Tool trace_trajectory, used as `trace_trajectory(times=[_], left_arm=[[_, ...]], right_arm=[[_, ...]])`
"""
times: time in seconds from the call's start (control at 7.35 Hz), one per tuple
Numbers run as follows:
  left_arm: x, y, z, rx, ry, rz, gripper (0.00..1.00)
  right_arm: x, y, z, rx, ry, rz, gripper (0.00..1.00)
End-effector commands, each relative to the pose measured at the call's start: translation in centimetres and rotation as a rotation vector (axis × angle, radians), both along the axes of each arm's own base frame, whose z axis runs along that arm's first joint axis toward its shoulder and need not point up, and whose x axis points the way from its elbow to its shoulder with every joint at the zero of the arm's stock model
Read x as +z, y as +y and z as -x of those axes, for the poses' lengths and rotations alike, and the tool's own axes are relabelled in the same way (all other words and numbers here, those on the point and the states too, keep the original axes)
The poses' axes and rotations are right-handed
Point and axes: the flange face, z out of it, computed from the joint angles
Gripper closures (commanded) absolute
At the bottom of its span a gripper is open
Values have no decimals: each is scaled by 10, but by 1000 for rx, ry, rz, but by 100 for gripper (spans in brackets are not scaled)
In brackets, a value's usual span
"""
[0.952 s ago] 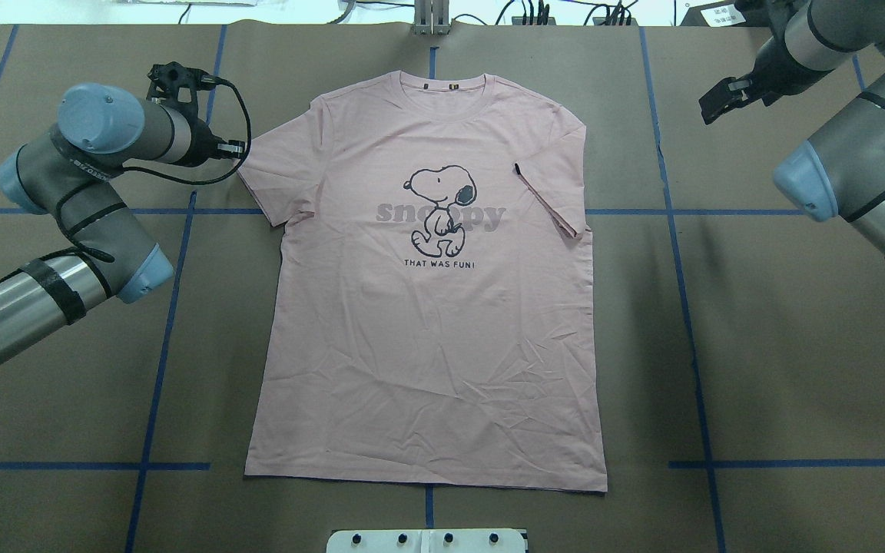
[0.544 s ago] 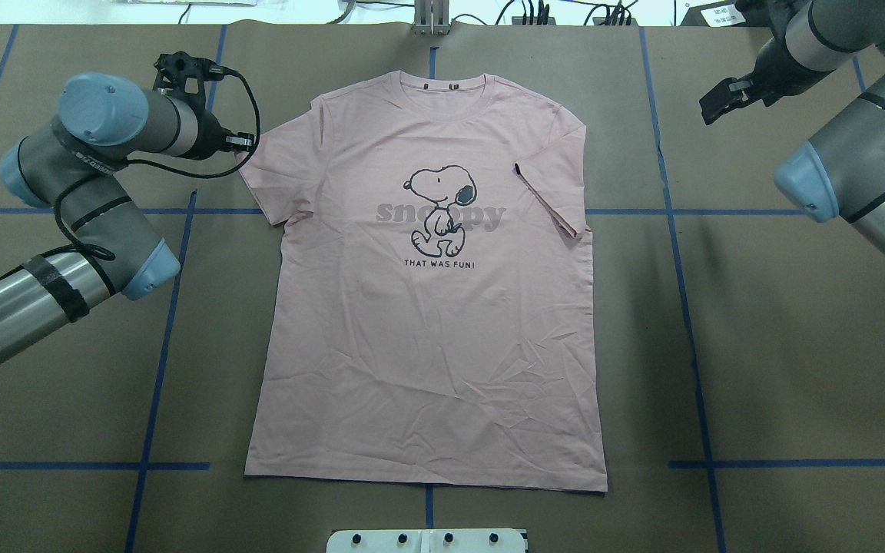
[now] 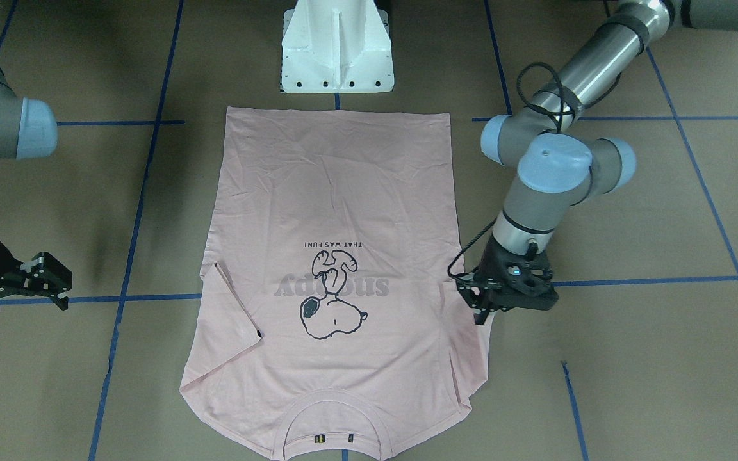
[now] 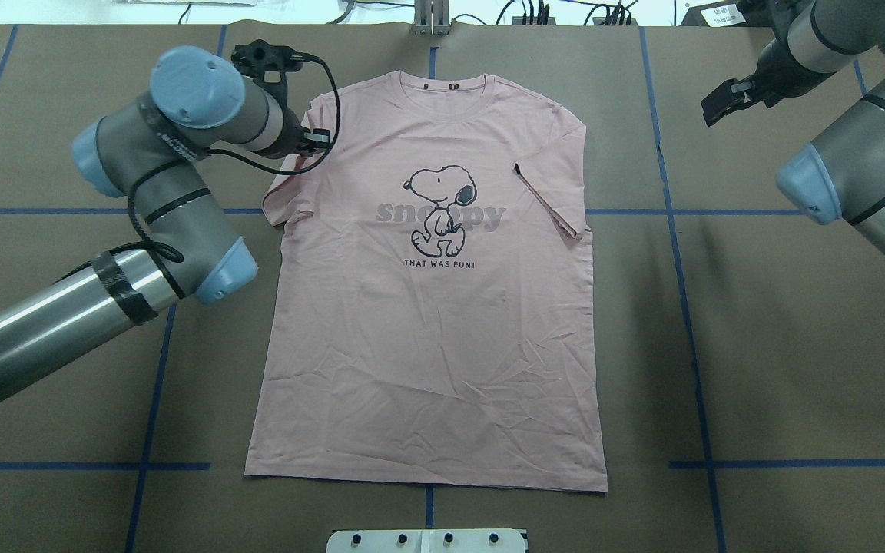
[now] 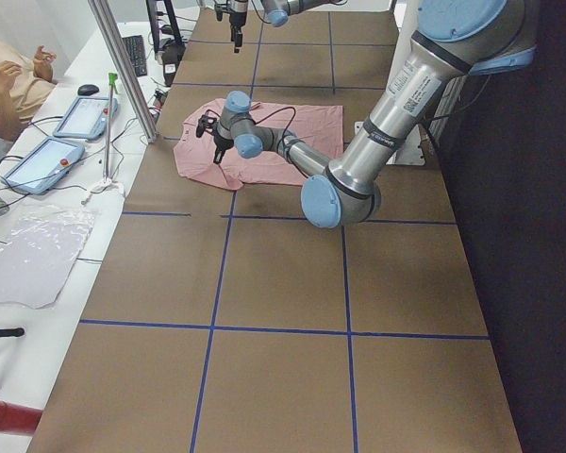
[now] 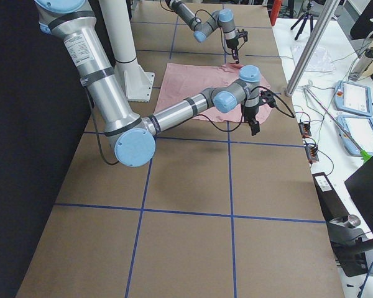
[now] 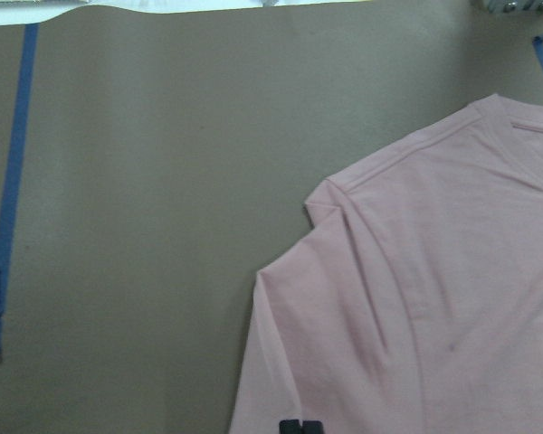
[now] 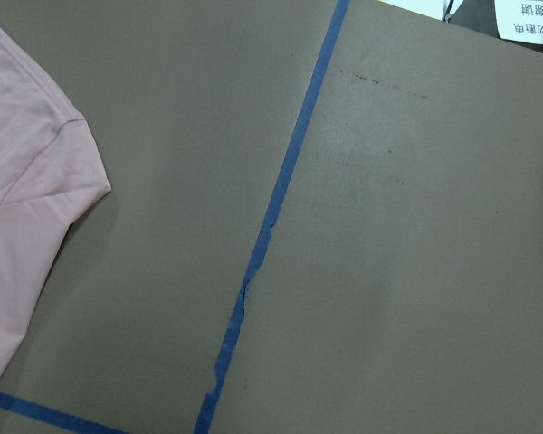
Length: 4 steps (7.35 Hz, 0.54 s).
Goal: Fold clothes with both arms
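Left gripper: the black two-finger gripper [image 7: 300,426] has its tips pressed together on the edge of the T-shirt's sleeve, pinching the pink fabric.
Left arm: the grey tubular metal arm with light blue joint caps [image 4: 158,223] reaches in over the table, and its wrist stands above the pinched sleeve.
T-shirt: the pale pink short-sleeved cotton T-shirt with a black-outlined cartoon beagle and grey lettering [image 4: 427,346] lies print-up on the table. Its body spreads flat away from the left gripper, toward the right gripper's side.
Pinched sleeve: the fabric is creased and bunched just beside the left fingertips and drawn in toward the shoulder seam.
Far sleeve: on the side nearer the right gripper, it is folded in over the chest, with a small black tag showing.
Right gripper: the other black two-finger gripper [image 3: 66,290] has its fingers spread and holds nothing. It hangs over the brown paper, well apart from the shirt's shoulder.
Table: brown paper surface crossed by blue tape lines [image 4: 757,346].
Pedestal: white metal base [image 3: 337,51] just beyond the shirt's hem, far from both grippers.
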Motion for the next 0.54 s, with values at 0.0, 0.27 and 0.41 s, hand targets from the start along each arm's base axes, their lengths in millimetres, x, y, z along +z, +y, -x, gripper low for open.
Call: trace_trajectory(times=[0.0,0.27,0.41], left_arm=[[-49,-20,-65,-30,-24,111,100],[-49,-29,-83,-69,-64,104,100],[-48,-29,-82,-70,-64,105,100]], right_arm=[[0,1,1,-2,0,1,0],[-2,2,0,7,-5,5,0],[-3,3,1,8,-10,7,0]])
